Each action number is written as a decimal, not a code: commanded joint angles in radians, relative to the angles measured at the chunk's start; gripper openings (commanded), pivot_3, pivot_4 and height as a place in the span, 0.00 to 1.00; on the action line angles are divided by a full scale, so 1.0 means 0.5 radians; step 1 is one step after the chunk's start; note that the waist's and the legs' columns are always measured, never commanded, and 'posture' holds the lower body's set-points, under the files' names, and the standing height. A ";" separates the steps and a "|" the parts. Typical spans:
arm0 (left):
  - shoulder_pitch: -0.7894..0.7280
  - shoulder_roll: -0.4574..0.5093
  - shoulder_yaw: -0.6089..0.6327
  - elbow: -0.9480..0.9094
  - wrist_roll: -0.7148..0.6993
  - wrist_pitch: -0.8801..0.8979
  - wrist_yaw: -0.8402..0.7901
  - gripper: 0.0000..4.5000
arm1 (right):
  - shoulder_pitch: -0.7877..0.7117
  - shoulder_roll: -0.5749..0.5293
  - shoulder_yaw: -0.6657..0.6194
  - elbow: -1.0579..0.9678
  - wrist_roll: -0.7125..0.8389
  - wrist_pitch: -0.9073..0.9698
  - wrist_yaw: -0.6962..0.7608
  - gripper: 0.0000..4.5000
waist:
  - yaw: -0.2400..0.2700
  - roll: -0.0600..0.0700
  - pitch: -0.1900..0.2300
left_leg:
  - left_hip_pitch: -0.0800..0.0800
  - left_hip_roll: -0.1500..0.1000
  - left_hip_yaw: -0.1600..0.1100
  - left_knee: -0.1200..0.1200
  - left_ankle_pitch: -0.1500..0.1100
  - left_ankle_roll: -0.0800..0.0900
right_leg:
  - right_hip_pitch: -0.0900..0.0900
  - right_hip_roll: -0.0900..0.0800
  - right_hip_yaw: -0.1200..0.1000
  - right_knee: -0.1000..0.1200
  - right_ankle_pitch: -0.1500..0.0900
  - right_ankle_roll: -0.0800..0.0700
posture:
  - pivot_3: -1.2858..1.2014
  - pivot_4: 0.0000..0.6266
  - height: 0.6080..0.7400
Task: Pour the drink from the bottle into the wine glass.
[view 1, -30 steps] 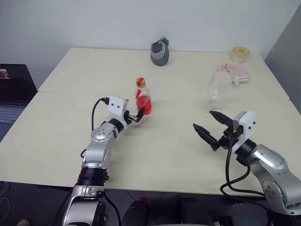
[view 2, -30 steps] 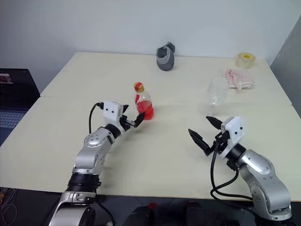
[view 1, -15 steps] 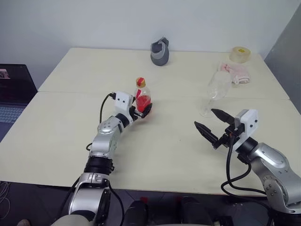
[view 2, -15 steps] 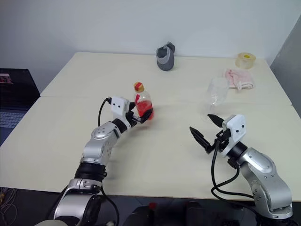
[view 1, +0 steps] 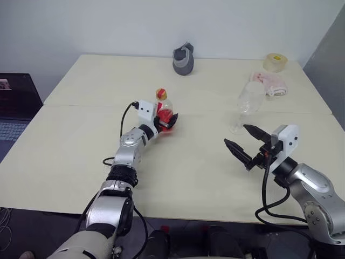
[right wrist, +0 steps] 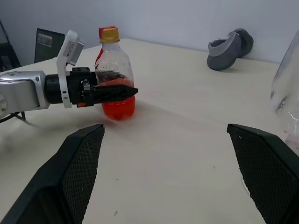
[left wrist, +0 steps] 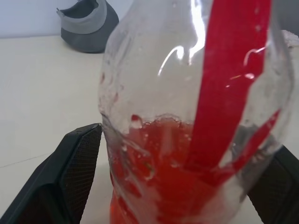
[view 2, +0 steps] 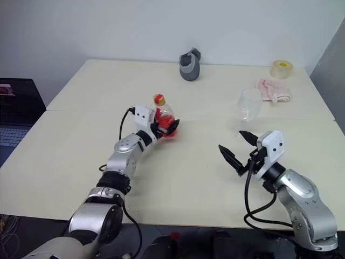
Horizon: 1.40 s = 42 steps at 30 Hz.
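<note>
Left gripper (view 1: pixel 166 120) has reached forward since a second ago; wide-open fingers now straddle the small clear plastic bottle (view 1: pixel 163 109) of red drink (left wrist: pixel 159 186) mid-table (view 1: pixel 64 156), ungrasped. Right gripper (view 1: pixel 243 143) open, empty, near the clear stemmed wine glass (view 1: pixel 247 105).

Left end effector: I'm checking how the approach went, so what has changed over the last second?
The left end effector advanced across the table until its open fingers straddle the bottle; they have not closed. The bottle, wine glass and open right end effector stayed put.
</note>
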 commanded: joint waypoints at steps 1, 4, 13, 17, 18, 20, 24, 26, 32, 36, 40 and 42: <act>-0.052 -0.029 0.033 0.007 -0.025 -0.106 -0.042 0.99 | 0.004 -0.029 -0.055 -0.089 0.043 0.004 -0.008 1.00 | 0.000 0.000 0.000 | 0.000 0.000 0.000 0.000 0.000 0.000 | 0.000 0.000 0.000 0.000 0.000 0.000 | 0.52 0.24 1.00; -0.061 -0.045 0.046 0.025 -0.035 -0.133 -0.070 0.99 | 0.009 -0.042 -0.062 -0.092 0.053 0.008 -0.007 1.00 | 0.000 0.000 0.000 | 0.000 0.000 0.000 0.000 0.000 0.000 | 0.000 0.000 0.000 0.000 0.000 0.000 | 0.52 0.24 1.00; -0.111 -0.048 0.096 0.114 -0.034 -0.196 -0.080 0.74 | 0.010 -0.050 -0.056 -0.101 0.059 0.018 -0.008 1.00 | -0.001 -0.001 0.000 | 0.000 0.000 0.000 0.001 0.000 0.000 | 0.000 0.000 0.000 0.001 0.000 0.000 | 0.52 0.24 1.00; -0.107 -0.047 0.103 0.112 -0.032 -0.195 -0.085 0.51 | 0.007 -0.047 -0.049 -0.101 0.063 0.019 -0.011 1.00 | -0.001 -0.001 0.001 | 0.000 0.000 0.000 0.001 0.000 0.000 | -0.001 0.001 0.000 0.001 0.000 0.000 | 0.52 0.24 1.00; -0.106 -0.047 0.104 0.110 -0.032 -0.194 -0.085 0.47 | 0.008 -0.046 -0.048 -0.101 0.063 0.018 -0.011 1.00 | -0.001 -0.001 0.000 | 0.000 0.000 0.000 0.001 0.000 0.000 | -0.001 0.001 0.000 0.001 0.000 0.000 | 0.52 0.24 1.00; -0.101 -0.045 0.104 0.095 -0.034 -0.184 -0.085 0.43 | 0.007 -0.045 -0.044 -0.096 0.058 0.014 -0.010 1.00 | -0.001 -0.001 0.000 | -0.001 0.000 0.000 0.001 0.000 0.000 | -0.001 0.001 0.000 0.001 0.000 0.000 | 0.52 0.24 1.00; -0.064 -0.030 0.087 0.002 -0.031 -0.133 -0.100 0.43 | -0.010 -0.040 -0.028 -0.088 0.046 0.016 -0.020 1.00 | -0.002 -0.001 0.000 | -0.001 0.000 0.000 0.001 0.000 0.000 | -0.001 0.001 0.000 0.001 0.000 0.000 | 0.52 0.24 1.00; -0.019 -0.018 0.062 -0.120 -0.038 -0.064 -0.139 0.43 | -0.049 -0.044 -0.005 -0.092 0.036 0.051 -0.048 1.00 | -0.005 -0.001 0.001 | -0.001 0.000 0.000 0.001 0.000 0.000 | -0.001 0.001 0.000 0.001 0.000 0.000 | 0.52 0.24 1.00; 0.072 0.050 -0.099 -0.447 0.001 0.082 -0.380 0.43 | -0.438 0.035 0.194 -0.018 0.011 0.277 -0.213 1.00 | -0.009 -0.001 0.001 | -0.001 0.002 -0.001 0.001 0.001 -0.002 | -0.003 0.003 0.001 0.003 0.000 -0.001 | 0.52 0.24 1.00; 0.039 0.060 -0.178 -0.462 -0.010 0.088 -0.562 0.43 | -0.789 0.168 0.314 0.152 0.001 0.335 -0.248 1.00 | -0.008 -0.001 0.001 | -0.002 0.001 -0.001 0.001 0.002 -0.003 | -0.003 0.003 0.000 0.002 0.000 -0.001 | 0.52 0.24 1.00; -0.008 0.040 -0.217 -0.459 -0.026 0.082 -0.668 0.43 | -1.001 0.248 0.319 0.300 0.068 0.411 -0.225 1.00 | -0.005 -0.001 0.000 | -0.006 0.002 -0.002 0.002 0.002 -0.003 | -0.008 0.001 0.000 0.002 0.001 -0.001 | 0.52 0.24 1.00; -0.023 0.032 -0.225 -0.440 -0.019 0.054 -0.689 0.43 | -1.047 0.256 0.316 0.343 0.067 0.427 -0.211 1.00 | -0.005 -0.001 0.000 | -0.017 0.002 -0.005 0.005 0.002 -0.003 | -0.017 0.001 -0.003 0.003 0.001 -0.001 | 0.52 0.24 1.00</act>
